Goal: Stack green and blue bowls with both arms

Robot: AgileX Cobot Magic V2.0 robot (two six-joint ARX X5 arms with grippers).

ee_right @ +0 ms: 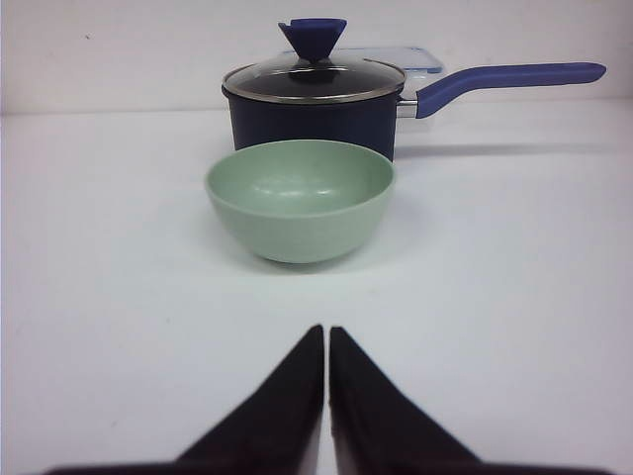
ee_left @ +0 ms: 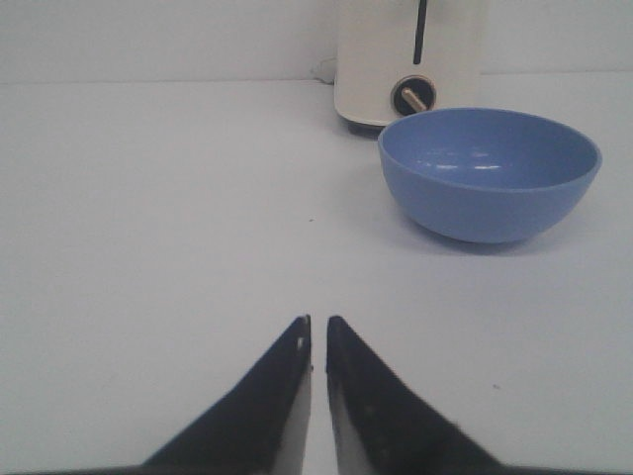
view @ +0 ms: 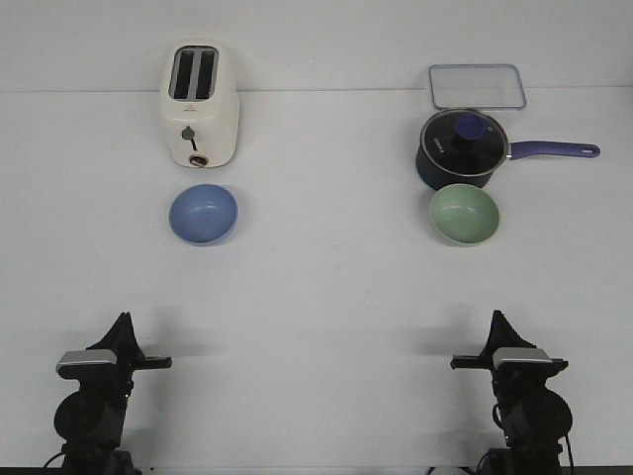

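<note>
The periwinkle blue bowl (view: 203, 213) sits upright on the white table at the left, just in front of the toaster; it also shows in the left wrist view (ee_left: 490, 173). The pale green bowl (view: 464, 214) sits upright at the right, just in front of the saucepan; it also shows in the right wrist view (ee_right: 300, 199). My left gripper (view: 123, 321) is shut and empty near the table's front, well short of the blue bowl; its tips show in the left wrist view (ee_left: 316, 322). My right gripper (view: 496, 318) is shut and empty, well short of the green bowl (ee_right: 326, 332).
A cream toaster (view: 199, 104) stands behind the blue bowl. A dark navy saucepan (view: 462, 148) with a glass lid and a blue handle pointing right stands behind the green bowl. A clear lidded container (view: 477, 86) lies at the back right.
</note>
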